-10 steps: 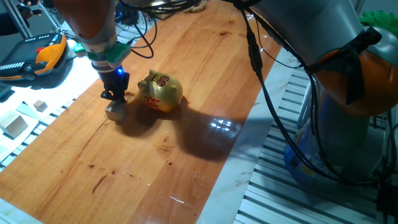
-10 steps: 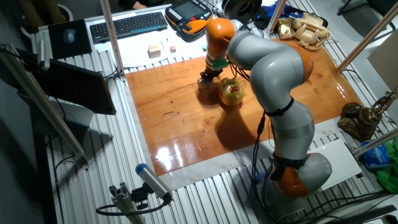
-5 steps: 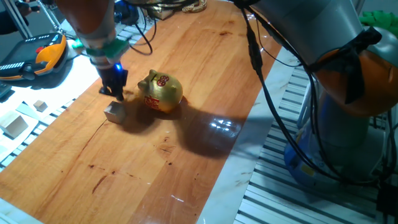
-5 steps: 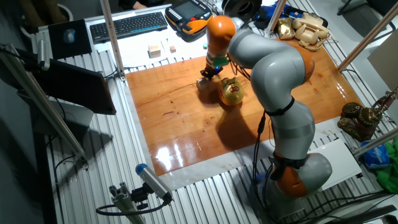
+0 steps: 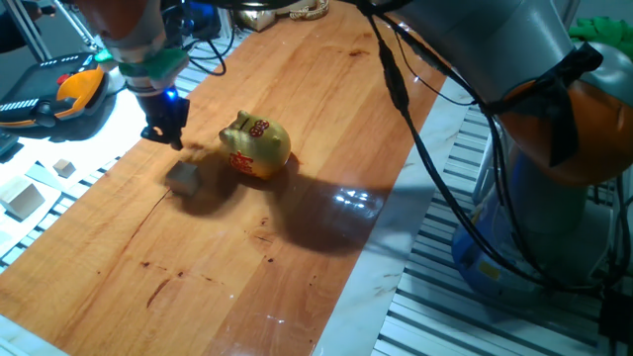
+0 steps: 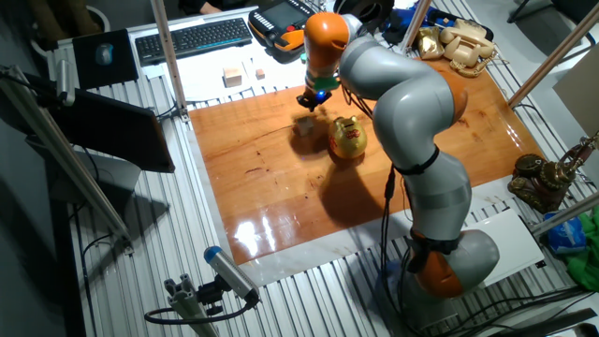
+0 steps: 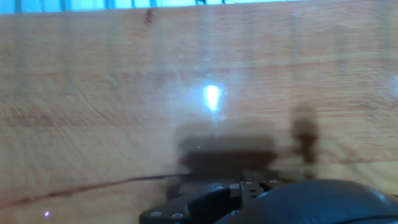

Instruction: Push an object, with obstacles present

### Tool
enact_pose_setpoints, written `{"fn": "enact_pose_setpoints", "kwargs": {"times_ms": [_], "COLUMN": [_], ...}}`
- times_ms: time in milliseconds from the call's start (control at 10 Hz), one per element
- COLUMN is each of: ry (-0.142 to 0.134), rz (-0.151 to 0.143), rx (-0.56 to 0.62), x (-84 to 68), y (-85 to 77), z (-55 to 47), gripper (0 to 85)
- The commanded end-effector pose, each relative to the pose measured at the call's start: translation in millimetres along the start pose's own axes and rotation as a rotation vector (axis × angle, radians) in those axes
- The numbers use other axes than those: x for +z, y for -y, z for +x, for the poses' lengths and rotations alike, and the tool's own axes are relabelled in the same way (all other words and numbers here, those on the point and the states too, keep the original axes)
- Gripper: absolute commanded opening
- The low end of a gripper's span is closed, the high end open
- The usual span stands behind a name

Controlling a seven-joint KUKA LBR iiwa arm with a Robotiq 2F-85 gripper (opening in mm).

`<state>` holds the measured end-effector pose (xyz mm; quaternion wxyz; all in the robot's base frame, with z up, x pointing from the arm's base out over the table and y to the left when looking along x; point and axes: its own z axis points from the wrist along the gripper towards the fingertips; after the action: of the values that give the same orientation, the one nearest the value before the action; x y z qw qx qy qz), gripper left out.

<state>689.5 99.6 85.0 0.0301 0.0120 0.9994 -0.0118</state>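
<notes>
**Gripper raised above the cube, piggy bank alongside**

The small wooden cube is seen resting on the wooden table, just left of the golden piggy bank and apart from it. Farther back, the gripper is held above the table, clear of the cube; nothing is grasped, and its fingers are closed. Off the table's left edge, a larger wooden block and a tiny cube are seen. In the hand view, blurred tabletop is shown with parts of the gripper and its shadow.
</notes>
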Motion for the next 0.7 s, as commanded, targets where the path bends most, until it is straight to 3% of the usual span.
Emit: {"fn": "enact_pose_setpoints", "kwargs": {"times_ms": [0, 600], "ry": [0.006, 0.081], "rz": [-0.002, -0.008], "rx": [0.002, 0.043], "x": [5.2, 13.7], "y": [-1.4, -8.5], "z": [-1.2, -7.9], "gripper": [0.0, 0.0]}}
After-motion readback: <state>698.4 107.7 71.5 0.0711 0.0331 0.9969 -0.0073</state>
